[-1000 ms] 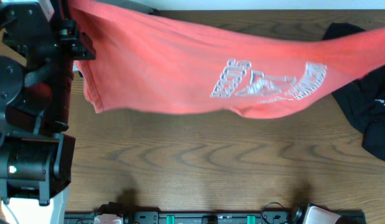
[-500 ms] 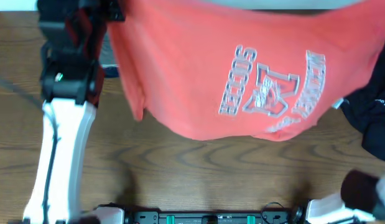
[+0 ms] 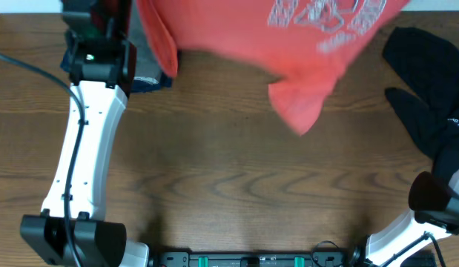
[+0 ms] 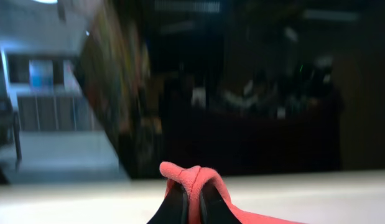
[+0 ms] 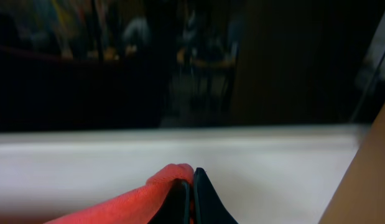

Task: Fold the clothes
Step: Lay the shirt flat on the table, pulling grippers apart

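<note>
The coral T-shirt (image 3: 236, 30) is held aloft over the far side of the bench (image 3: 214, 178). It is stretched left to right between the left hand (image 4: 192, 200) and the right hand (image 5: 191, 193), each clenched on bunched cloth, and its tail is hung nearward.

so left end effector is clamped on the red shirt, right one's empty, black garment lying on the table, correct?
Not quite: the right end effector isn't empty. The right wrist view shows it shut on a fold of the red shirt, like the left end effector. The black garment does lie on the table.
</note>
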Available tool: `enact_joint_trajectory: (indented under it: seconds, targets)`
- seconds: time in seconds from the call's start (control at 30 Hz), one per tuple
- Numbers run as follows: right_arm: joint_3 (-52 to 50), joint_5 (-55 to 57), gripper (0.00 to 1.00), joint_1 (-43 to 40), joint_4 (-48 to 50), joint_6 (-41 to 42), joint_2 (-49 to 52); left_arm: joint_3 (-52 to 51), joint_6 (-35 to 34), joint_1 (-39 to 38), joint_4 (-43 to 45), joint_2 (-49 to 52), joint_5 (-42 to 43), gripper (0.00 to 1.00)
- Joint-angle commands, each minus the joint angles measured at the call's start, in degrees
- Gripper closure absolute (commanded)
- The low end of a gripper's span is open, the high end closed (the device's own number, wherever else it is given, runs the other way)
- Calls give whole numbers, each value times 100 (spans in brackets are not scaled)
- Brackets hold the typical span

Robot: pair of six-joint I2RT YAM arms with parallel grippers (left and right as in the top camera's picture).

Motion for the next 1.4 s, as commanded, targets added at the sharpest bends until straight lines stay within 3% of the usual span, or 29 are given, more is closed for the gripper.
enact_joint_trajectory:
  seconds: [0.0, 0.07, 0.3, 0.43, 0.83, 1.1, 1.37]
  targets:
    - [321, 20, 99, -24, -28, -81, -278, 275, 120, 20, -57, -127, -42, 95]
    - [310, 17, 99, -31, -354, -81, -262, 275, 120, 20, -531, -127, -39, 94]
    - [201, 20, 99, -46, -2146, -221, 20, 173, 125, 24, -3624, -81, -52, 94]
    - [155, -2, 99, -42, -3333, -221, 275, -9, 125, 37, -4920, 4, -70, 94]
    - [138, 9, 98, -42, -5711, -166, 501, -136, 72, 37, -7232, 13, -63, 94]
    - [-181, 369, 99, -24, -6277, 138, -219, -136, -144, 37, -8566, 13, -63, 94]
    - [-2435, 560, 98, -26, -6065, 337, -2129, -164, -223, 31, -9851, 13, -44, 94]
